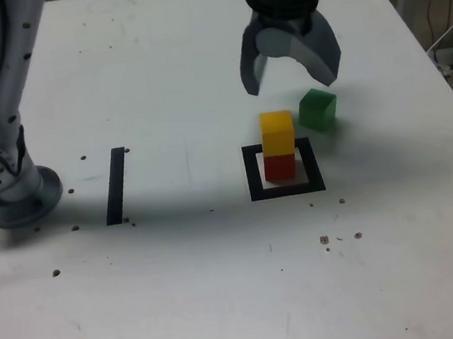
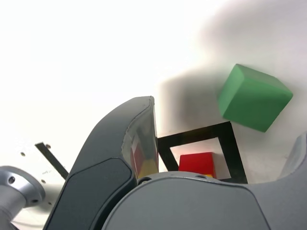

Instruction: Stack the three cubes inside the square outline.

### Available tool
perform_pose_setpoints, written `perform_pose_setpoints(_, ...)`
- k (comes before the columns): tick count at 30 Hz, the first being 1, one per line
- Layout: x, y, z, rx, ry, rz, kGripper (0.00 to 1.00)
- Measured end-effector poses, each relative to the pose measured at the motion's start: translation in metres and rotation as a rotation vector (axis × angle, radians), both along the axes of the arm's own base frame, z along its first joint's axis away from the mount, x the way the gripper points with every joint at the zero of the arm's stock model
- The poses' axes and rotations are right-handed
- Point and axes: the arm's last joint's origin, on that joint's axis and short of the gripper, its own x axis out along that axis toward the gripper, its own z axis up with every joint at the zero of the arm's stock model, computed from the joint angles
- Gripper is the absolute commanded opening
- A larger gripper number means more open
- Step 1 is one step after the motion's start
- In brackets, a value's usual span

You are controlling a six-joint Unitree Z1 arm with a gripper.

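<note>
1. White table [image 1: 201, 290] under everything.
2. My gripper [image 1: 291, 84]: jaws wide open, raised over the table's far right part.
3. Square outline [image 1: 258, 193]: right of the black strip [image 1: 116, 188].
4. Cubes: red cube [image 1: 280, 168] inside the outline; yellow cube [image 1: 278, 133] stacked on it; green cube [image 1: 317, 110] on the table, outside, far and right of the outline.

exterior view's left of the yellow cube [image 1: 277, 133]: clear table [image 1: 174, 84]; its right: green cube [image 1: 318, 110] obstructs, close by.
</note>
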Motion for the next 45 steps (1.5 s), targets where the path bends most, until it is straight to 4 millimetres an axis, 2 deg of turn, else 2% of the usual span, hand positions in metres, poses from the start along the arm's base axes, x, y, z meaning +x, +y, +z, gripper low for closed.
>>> perform_pose_setpoints(14,0.017,0.0,-0.014,-0.017,-0.003,-0.085,0.91)
perform_pose_setpoints(24,0.033,-0.001,-0.038,-0.039,0.028,-0.1,0.81)
perform_pose_setpoints(29,0.042,-0.004,-0.046,-0.048,0.024,-0.107,0.67)
perform_pose_setpoints(38,0.047,-0.005,-0.054,-0.042,0.037,-0.093,0.27)
perform_pose_setpoints(45,0.048,-0.007,-0.052,-0.037,0.033,-0.096,0.24)
